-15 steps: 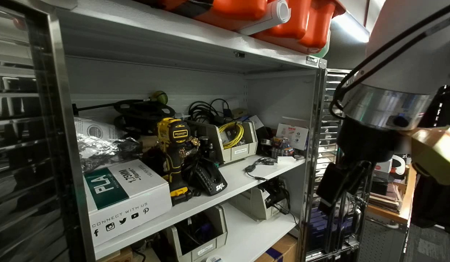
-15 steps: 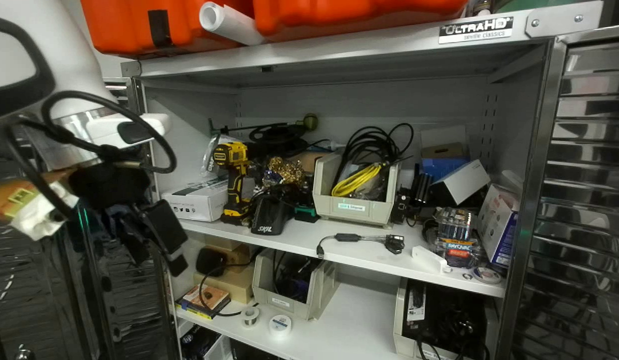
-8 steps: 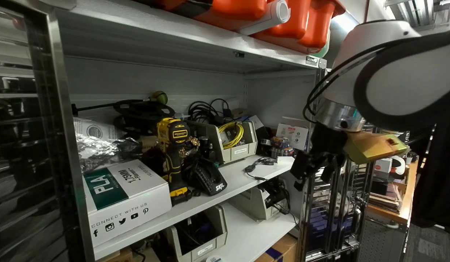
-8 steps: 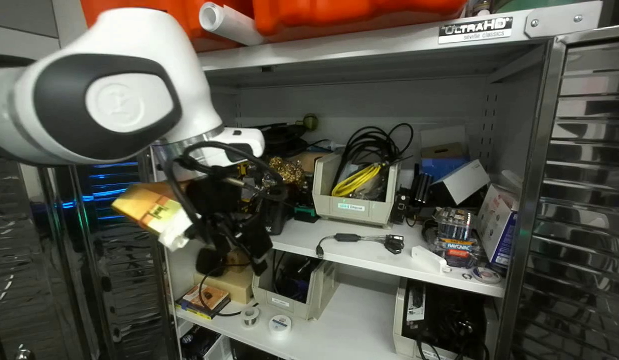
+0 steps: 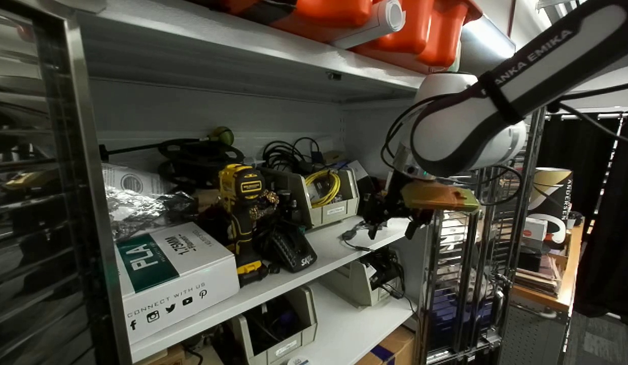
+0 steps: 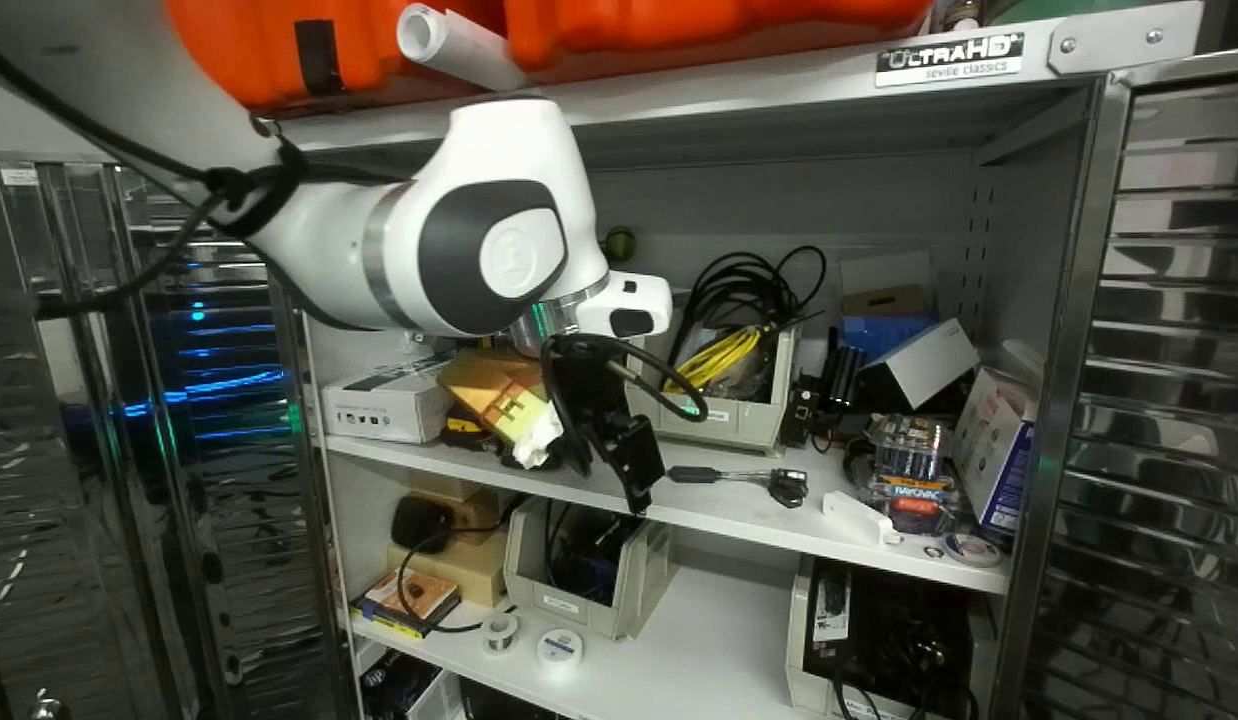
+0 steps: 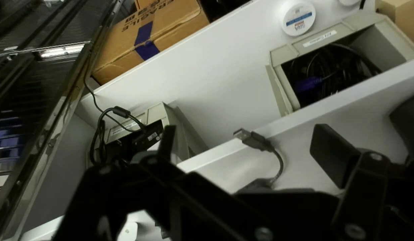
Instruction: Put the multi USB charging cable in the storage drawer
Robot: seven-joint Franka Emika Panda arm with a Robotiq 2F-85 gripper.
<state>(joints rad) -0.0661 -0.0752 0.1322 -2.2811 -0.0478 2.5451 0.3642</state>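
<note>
We see the gripper [image 5: 391, 231] in both exterior views, pointing down near the front edge of the upper shelf [image 6: 749, 513], released, its fingers [image 7: 330, 154] spread well apart. The cable [image 6: 695, 474] lies on that shelf, its dark connectors [image 6: 788, 487] near a small white block [image 6: 857, 517]. In the wrist view its USB plug [image 7: 256, 140] crosses the shelf's front edge and shows between the fingers; how near the gripper is to it, we cannot tell. In an exterior view the arm [image 6: 489, 220] stretches across the cabinet [image 6: 779, 90] and hides most of the drill [image 5: 239, 192]. We find the drill upright, between the PLA box [image 5: 179, 276] and the charger [image 5: 296, 248]. Farther back than the cable stands a grey bin [image 5: 348, 207] with a yellow cord [image 6: 716, 361] in it and black cords [image 5: 282, 153] looping above. Battery packs [image 6: 911, 500] sit just past the white block. On the lower shelf [image 6: 719, 620] we see a lower bin [image 6: 599, 618] with a purple plug [image 7: 309, 83] in it, a white spool [image 6: 559, 650] near it, and, well apart, a second lower bin [image 5: 347, 284] with black leads [image 7: 121, 112] hanging over its front. A yellow block [image 5: 440, 196] juts out just beside the gripper. Orange cases [image 6: 719, 35] rest on top of the cabinet, with a white roll [image 6: 454, 45] between them.
</note>
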